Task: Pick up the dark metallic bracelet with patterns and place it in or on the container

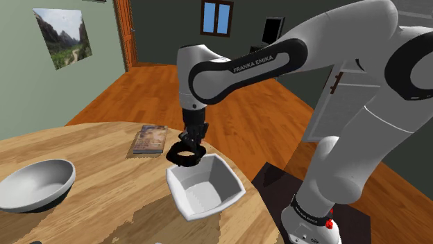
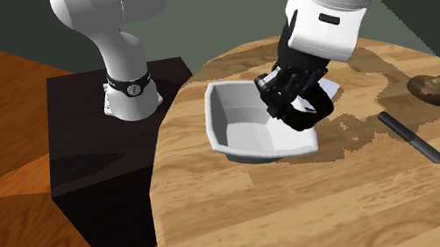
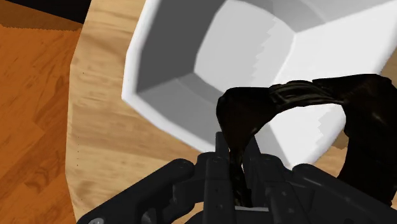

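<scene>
Over one edge of the white, square-sided container point(image 1: 225, 181), partly above its hollow, the dark, patterned metallic bracelet point(image 1: 184, 157) is seen hanging clear of the round wooden bench point(image 1: 104, 201). The bracelet is carried by the all-black two-finger end effector point(image 1: 189, 144), whose fingers are drawn nearly together and clamped across the thin band at one point on the hoop. From the wrist view the pinch is plain: the band point(image 3: 286, 94) is caught between the fingers of the end effector point(image 3: 236, 153), and the rest of the ring arches away to one side over the container's pale interior point(image 3: 191, 83).

In the second exterior view the bracelet point(image 2: 306, 114) is shown beneath the end effector point(image 2: 289, 88), close above the container's wall point(image 2: 225, 126); whether it touches the rim cannot be told.

The bracelet is judged to be stiff, light and smooth, so slipping or swivelling in so narrow a grip is thought possible, since most of the hoop hangs off-centre. A hold across the band, one finger inside the ring and one outside, is judged the right one. Little harm is expected from a short drop.
</scene>
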Available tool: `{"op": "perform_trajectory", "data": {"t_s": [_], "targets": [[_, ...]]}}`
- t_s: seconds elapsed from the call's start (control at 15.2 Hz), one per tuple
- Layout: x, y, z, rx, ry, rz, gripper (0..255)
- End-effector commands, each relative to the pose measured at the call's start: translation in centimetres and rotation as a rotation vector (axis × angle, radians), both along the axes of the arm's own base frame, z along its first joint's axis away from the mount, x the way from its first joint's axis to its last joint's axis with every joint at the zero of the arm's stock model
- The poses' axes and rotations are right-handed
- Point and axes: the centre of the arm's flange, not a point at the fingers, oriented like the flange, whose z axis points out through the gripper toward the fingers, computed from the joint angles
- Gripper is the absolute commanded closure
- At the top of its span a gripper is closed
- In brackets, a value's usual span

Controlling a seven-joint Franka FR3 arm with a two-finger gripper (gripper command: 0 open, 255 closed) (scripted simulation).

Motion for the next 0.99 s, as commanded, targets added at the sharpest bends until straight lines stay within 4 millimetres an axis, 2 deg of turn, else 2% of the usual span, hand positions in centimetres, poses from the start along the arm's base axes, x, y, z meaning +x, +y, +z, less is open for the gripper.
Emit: {"op": "perform_trajectory", "data": {"t_s": [0.0,0.13,0.92], "targets": [[-1.0,-2.3,0.0,0.001,0.0,0.001,255],[-1.8,-4.5,0.0,0.001,0.0,0.001,255],[-1.8,-4.5,-6.6,0.001,0.0,0.001,255]]}}
